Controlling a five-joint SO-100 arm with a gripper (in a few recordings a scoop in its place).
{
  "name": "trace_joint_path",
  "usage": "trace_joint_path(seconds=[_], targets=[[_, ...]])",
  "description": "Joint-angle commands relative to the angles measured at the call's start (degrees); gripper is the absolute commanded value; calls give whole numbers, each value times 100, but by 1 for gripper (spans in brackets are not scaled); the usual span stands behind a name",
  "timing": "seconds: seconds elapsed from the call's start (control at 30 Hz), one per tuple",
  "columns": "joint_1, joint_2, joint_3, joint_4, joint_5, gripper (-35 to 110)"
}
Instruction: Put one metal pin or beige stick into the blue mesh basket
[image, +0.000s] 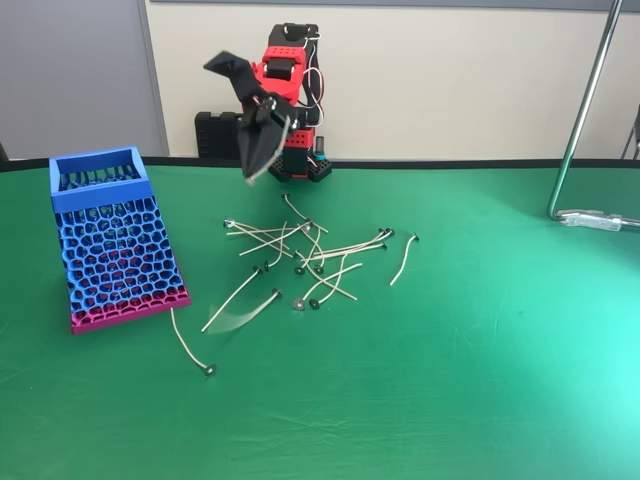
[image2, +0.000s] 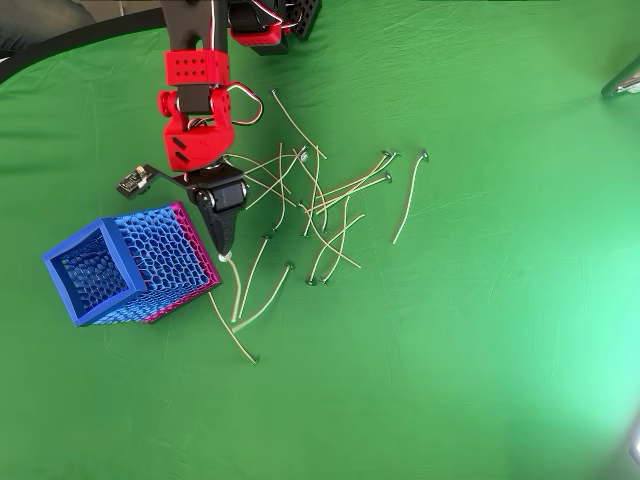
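i read the end effector (image2: 223, 245) as raised, pinched on one beige stick (image2: 236, 290) that juts from the fingertips. blue mesh basket (image2: 112, 268) just beside it; drop still pending.

A blue mesh basket (image: 115, 240) — honeycomb-patterned walls, magenta-pink base band — stands on a bright green table (image: 480, 380). Right of the basket, beige sticks (image: 320, 255) with dark ends — and a red-and-black arm (image2: 200, 130).

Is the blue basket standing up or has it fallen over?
Standing up. The blue mesh basket rests on its pink base, open rim on top.
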Motion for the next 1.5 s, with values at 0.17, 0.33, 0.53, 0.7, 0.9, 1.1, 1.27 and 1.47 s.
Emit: trace_joint_path(seconds=[0.17, 0.33, 0.53, 0.7, 0.9, 1.1, 1.27, 1.47], targets=[[650, 220, -237, -896, 967, 1], [1063, -193, -879, -940, 1380, 0], [1521, -773, -1898, -940, 1863, 0], [1951, -1301, -2971, -413, 2373, 0], [2329, -1828, -3894, 501, 2777, 0], [2487, -1802, -3551, 519, 2997, 0], [2487, -1846, -3419, 870, 3217, 0], [2496, -2057, -3349, 1081, 3401, 0]])
